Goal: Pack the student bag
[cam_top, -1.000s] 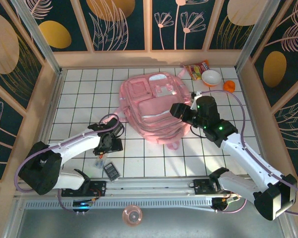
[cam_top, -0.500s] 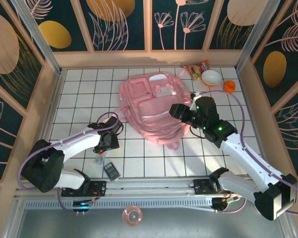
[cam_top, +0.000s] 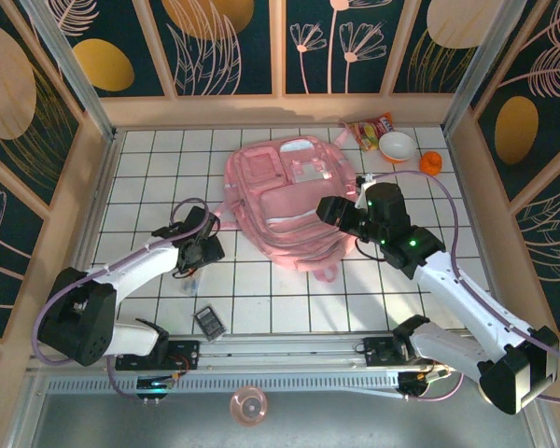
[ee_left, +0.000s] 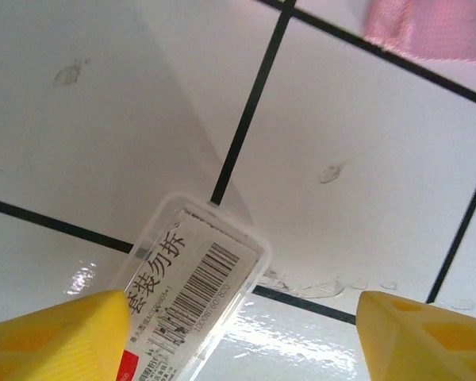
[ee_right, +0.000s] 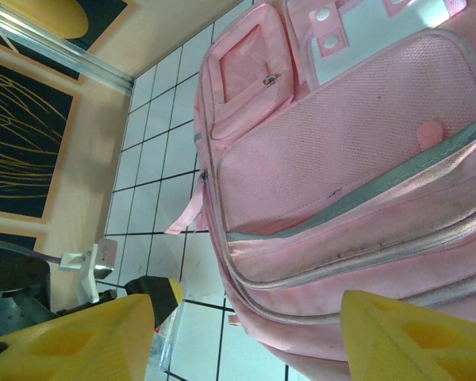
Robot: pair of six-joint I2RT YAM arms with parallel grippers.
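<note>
The student bag (cam_top: 282,201) is a large pink backpack lying flat mid-table, front pockets up; in the right wrist view the bag (ee_right: 341,175) lies under my fingers. My right gripper (cam_top: 337,211) hovers over its right side, open, with nothing between the yellow fingers (ee_right: 71,341); the right gripper (ee_right: 242,341) looks down on the zip seams. My left gripper (cam_top: 202,253) is open just left of the bag. In the left wrist view the left gripper (ee_left: 238,341) stands above a clear plastic box with a barcode label (ee_left: 186,294), which lies on the tiles close to the left finger.
A dark flat device (cam_top: 208,323) lies near the front rail. A snack packet (cam_top: 373,131), white bowl (cam_top: 398,147) and orange object (cam_top: 431,162) sit at the back right. The clear box (cam_top: 190,284) lies below the left gripper. Wooden walls ring the tiled table (cam_top: 140,168).
My left gripper has drawn back from the front rail, still open. The right arm has hardly moved.
</note>
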